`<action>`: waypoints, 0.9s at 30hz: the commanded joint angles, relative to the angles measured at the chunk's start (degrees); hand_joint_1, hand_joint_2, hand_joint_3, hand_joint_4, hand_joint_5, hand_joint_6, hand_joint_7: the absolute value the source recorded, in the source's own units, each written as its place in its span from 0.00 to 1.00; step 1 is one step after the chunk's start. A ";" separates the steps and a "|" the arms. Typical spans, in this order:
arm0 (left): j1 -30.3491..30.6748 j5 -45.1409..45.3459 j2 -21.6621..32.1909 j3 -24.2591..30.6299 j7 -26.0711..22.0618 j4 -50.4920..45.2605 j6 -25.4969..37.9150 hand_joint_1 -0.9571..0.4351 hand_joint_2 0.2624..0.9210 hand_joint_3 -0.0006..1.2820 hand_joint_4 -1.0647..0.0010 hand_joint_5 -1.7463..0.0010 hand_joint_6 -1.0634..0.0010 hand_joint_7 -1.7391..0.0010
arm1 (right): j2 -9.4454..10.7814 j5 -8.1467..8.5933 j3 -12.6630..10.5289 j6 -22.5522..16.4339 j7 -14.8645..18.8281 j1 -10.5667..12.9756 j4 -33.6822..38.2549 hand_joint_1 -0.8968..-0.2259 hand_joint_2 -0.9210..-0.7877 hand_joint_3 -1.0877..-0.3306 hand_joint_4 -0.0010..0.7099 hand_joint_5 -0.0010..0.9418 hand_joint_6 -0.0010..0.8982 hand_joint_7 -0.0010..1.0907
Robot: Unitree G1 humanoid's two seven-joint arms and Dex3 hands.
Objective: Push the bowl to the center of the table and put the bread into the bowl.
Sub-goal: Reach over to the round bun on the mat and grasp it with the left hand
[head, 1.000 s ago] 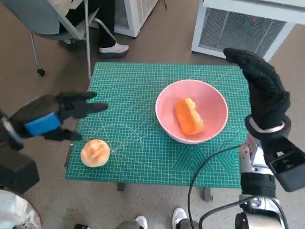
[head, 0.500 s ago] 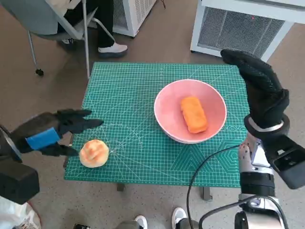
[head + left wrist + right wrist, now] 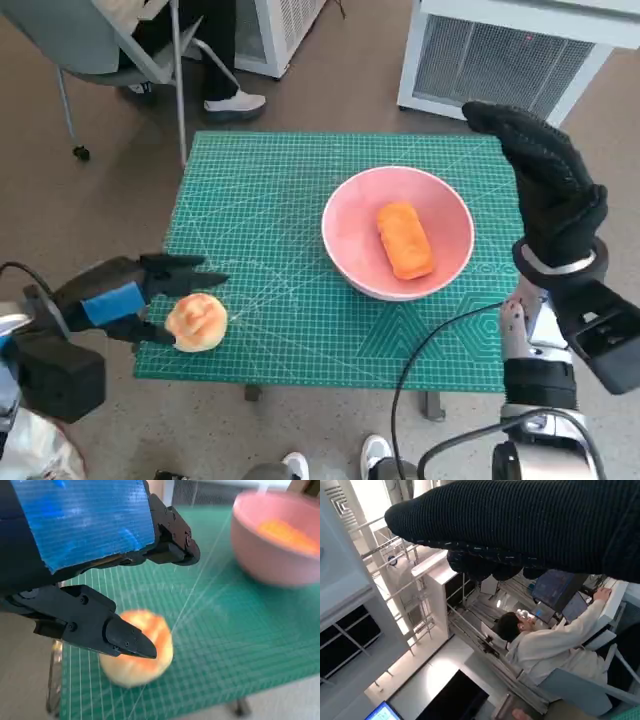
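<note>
Head view, looking down on a green cutting mat [image 3: 300, 190]: a round bread roll [image 3: 197, 321] sits near the 8 o'clock corner. The left hand [image 3: 125, 298], fingers spread and holding nothing, straddles the roll without clear contact. The roll looks light, soft and easily squashed; a gentle pinch across its sides seems best. A pink bowl [image 3: 348, 210], right of centre toward 3 o'clock, already holds an orange loaf [image 3: 404, 240]. The right hand [image 3: 548, 185] hangs raised beyond the bowl, fingers loosely extended, empty. Nothing blocks the path between roll and bowl.
</note>
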 commanded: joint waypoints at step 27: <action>-3.28 8.12 -1.02 -5.96 1.86 2.75 7.85 0.69 1.00 0.12 0.43 0.29 0.51 0.30 | -0.71 -1.80 -0.42 0.43 -0.09 0.09 0.46 0.43 0.00 0.49 0.42 0.00 0.31 0.12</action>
